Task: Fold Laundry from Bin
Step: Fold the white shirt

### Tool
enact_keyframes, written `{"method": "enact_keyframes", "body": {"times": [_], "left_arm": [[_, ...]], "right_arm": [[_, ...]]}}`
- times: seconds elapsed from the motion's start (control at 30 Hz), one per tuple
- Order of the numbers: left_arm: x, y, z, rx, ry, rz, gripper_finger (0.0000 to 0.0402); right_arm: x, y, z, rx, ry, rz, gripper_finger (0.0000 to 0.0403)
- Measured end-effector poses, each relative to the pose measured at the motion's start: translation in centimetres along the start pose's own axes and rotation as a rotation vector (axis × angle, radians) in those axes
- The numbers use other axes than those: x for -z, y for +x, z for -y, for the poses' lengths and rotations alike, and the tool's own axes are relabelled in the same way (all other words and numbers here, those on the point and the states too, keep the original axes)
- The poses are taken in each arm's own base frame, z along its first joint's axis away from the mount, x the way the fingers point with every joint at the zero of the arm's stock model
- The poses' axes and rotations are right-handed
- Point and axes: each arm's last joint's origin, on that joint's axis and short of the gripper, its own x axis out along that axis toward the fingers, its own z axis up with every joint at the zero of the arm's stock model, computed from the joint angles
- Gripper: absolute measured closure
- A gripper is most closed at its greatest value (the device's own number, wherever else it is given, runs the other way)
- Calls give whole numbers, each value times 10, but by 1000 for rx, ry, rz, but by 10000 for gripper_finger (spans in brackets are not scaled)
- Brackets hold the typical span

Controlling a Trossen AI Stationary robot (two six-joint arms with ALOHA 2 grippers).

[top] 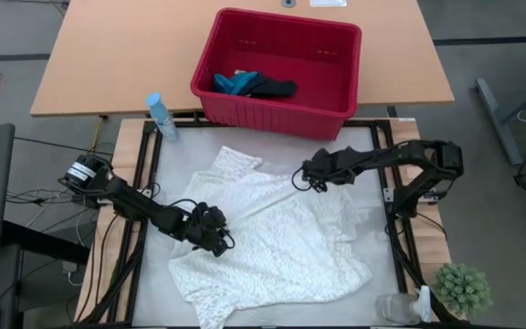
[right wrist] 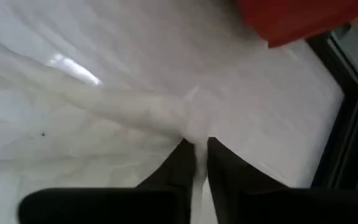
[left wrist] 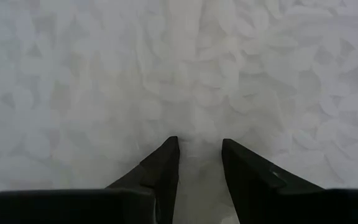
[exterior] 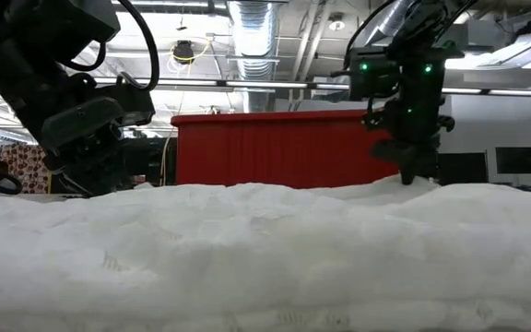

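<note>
From above, the white cloth (top: 272,239) lies spread and rumpled over the grey table (top: 363,146), most of it toward the near edge. The red bin (top: 336,55) sits on the wooden desk (top: 108,55) beyond it, with the teal cloth (top: 236,82) and the dark cloth (top: 275,89) bunched together at its bottom. A bottle (top: 161,115) stands by the table's far left corner, a small plant (top: 462,287) by the near right one. The left gripper (top: 215,230) is down on the cloth's left edge; the right gripper (top: 310,180) is a little above the cloth's upper right part, nearer the bin. From table height, the white cloth (exterior: 265,249) fills the foreground as a lumpy ridge, the bin (exterior: 284,148) rising behind it; the right gripper (exterior: 419,175) reaches down at a slant to the cloth, and the left arm hangs low at the other side. In the left wrist view, the left gripper (left wrist: 200,163) has its fingers part open, tips pressed onto the cloth (left wrist: 166,68), with a strip of cloth between them; whether it is truly pinched I cannot tell. In the right wrist view, the right gripper (right wrist: 201,155) is nearly closed, nipping a thin fold of the cloth (right wrist: 123,106) that is drawn up into a ridge, with a corner of the bin (right wrist: 303,18) beyond.
</note>
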Motion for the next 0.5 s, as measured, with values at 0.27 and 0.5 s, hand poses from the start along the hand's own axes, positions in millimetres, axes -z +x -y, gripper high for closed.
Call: {"method": "enact_keyframes", "body": {"times": [0.27,0.5], "left_arm": [[-9,-4,5,61,-71,72,283],[-49,-40,7,16,40,344,283]], "right_arm": [[-7,4,7,-9,-30,8,236],[-6,-15,10,-46,-32,87,191]]}}
